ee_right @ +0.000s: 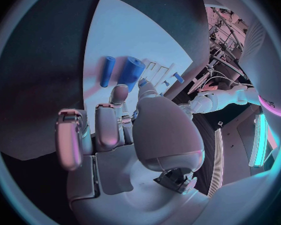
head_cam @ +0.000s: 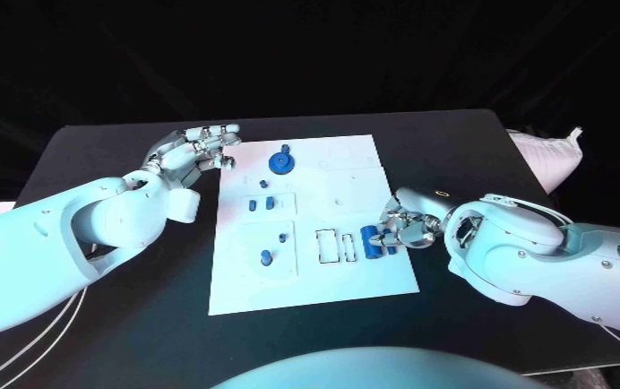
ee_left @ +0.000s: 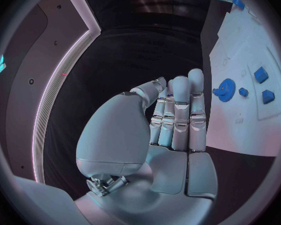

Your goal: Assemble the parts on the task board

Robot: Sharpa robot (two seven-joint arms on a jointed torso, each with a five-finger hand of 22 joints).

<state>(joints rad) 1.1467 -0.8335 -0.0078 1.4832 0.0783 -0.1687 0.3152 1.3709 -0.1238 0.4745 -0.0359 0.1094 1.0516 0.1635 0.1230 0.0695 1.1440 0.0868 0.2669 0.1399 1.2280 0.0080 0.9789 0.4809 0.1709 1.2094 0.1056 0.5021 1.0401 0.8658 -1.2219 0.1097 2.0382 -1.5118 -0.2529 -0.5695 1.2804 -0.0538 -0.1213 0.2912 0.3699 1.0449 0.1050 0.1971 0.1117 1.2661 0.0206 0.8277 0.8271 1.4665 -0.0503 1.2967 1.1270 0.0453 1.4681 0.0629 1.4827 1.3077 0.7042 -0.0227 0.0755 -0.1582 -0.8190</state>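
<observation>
Here, part in hand: a short blue cylinder (ee_right: 131,71) at the task board's (head_cam: 323,290) right edge, toward the table's (head_cam: 116,151) near side; a thinner blue pin (ee_right: 107,71) lies just beside it.
Grip: the right hand (head_cam: 411,226) has its fingers (ee_right: 118,96) at the cylinder's end; the thumb and one fingertip seem to close on it, but I cannot tell whether it is truly pinched or only touched.
Handling: the cylinder looks like a small, stiff, light plastic piece, smooth and round, so it may roll or slip; the surest hold is likely across its middle, thumb against fingertip, rather than at the end.
Pin: thinner and likely lighter still, easy to knock off the board edge while working next to it.
Nearby slots: narrow outlined recesses (head_cam: 333,246) sit just inward of the two pieces, probably where they belong.
Other parts: a blue gear (head_cam: 280,164) near the board's far edge, and small blue blocks (head_cam: 260,203) and a peg (head_cam: 266,257) down the board's left half.
Left hand (head_cam: 196,149): off the board's far left corner, fingers (ee_left: 178,107) straight, pressed side by side, holding nothing.
Table: black, with the white board in its middle.
</observation>
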